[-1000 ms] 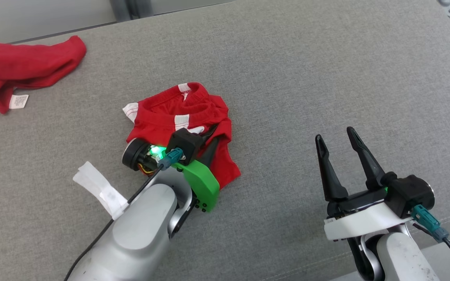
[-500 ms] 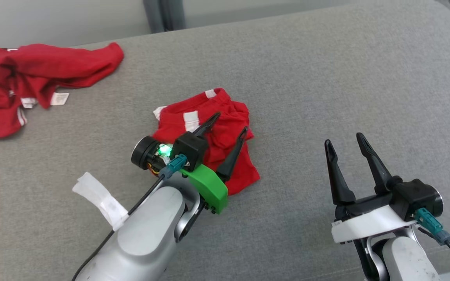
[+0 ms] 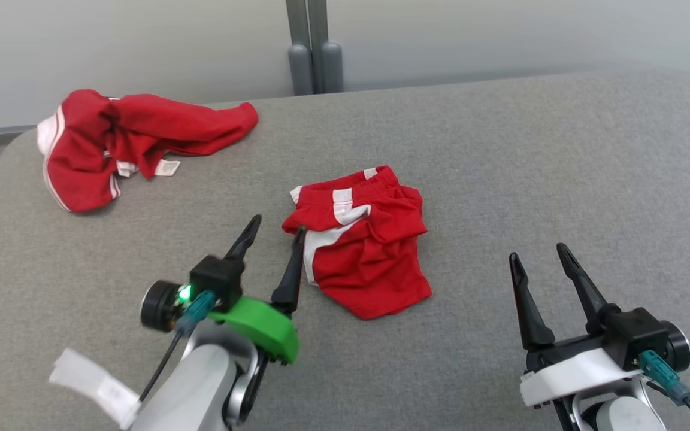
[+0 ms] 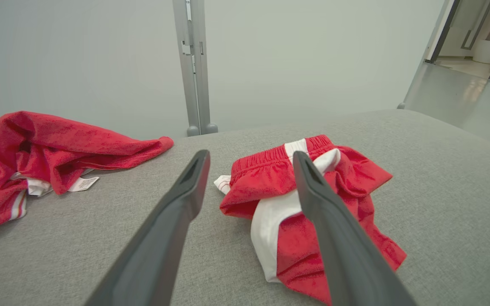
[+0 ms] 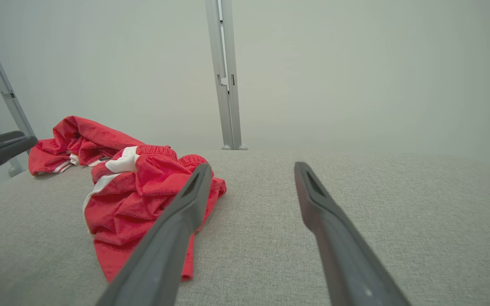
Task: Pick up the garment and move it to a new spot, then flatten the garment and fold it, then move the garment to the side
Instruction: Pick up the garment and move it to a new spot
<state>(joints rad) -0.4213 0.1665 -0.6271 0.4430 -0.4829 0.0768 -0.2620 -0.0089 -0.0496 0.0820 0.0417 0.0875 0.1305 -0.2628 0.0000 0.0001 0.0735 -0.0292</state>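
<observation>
Garment [image 3: 369,251], waistband [image 3: 357,183] at far end

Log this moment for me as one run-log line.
left end effector: open, empty, near red shorts | right end effector: open, empty | red shorts: crumpled on grey surface, unheld | second red garment: far left

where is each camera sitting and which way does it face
Head view: high on the robot, looking down at the grey cushion; left hand and right hand show, both open.
Left wrist view: low, facing along its own fingers at the red shorts.
Right wrist view: low, facing the wall; own fingers, red shorts to their left.
All three share the red shorts and the second red garment.
</observation>
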